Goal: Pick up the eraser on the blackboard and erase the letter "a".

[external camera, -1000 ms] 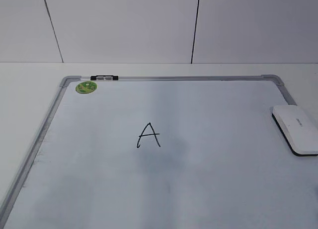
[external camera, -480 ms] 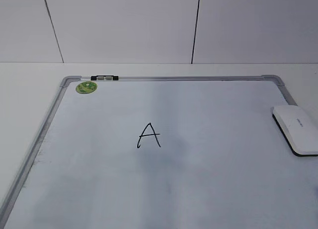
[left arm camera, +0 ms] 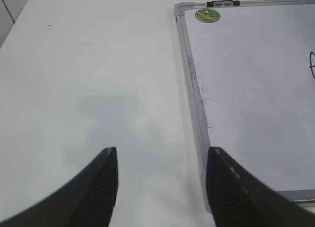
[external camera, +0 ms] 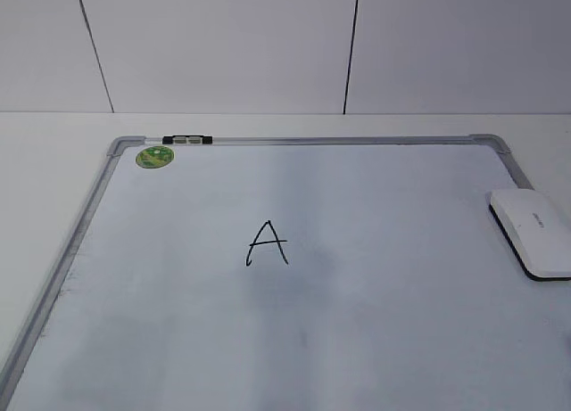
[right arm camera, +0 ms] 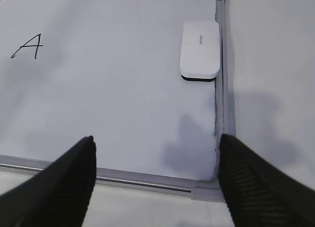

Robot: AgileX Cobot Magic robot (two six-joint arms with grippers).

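- Right wrist view: right tool point(right arm camera: 156, 182) spread apart, hanging short of the eraser point(right arm camera: 200, 49), which lies against the blackboard point(right arm camera: 220, 64) frame.
- Left tool point(left arm camera: 161, 187) also apart, idle over bare surface point(left arm camera: 88, 64).

The left gripper point(left arm camera: 161, 163) hung with its two dark ribbed fingers point(left arm camera: 101, 187) spread wide apart, holding nothing. The right gripper point(right arm camera: 156, 153) was likewise wide open and empty, fingers point(right arm camera: 246, 182) angled outward

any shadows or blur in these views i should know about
Right wrist view: the open right gripper is soft-focus and its shadow falls on the blackboard near the eraser. Left wrist view: faint gripper shadow on the table. Exterior view: letter "A" sharp.
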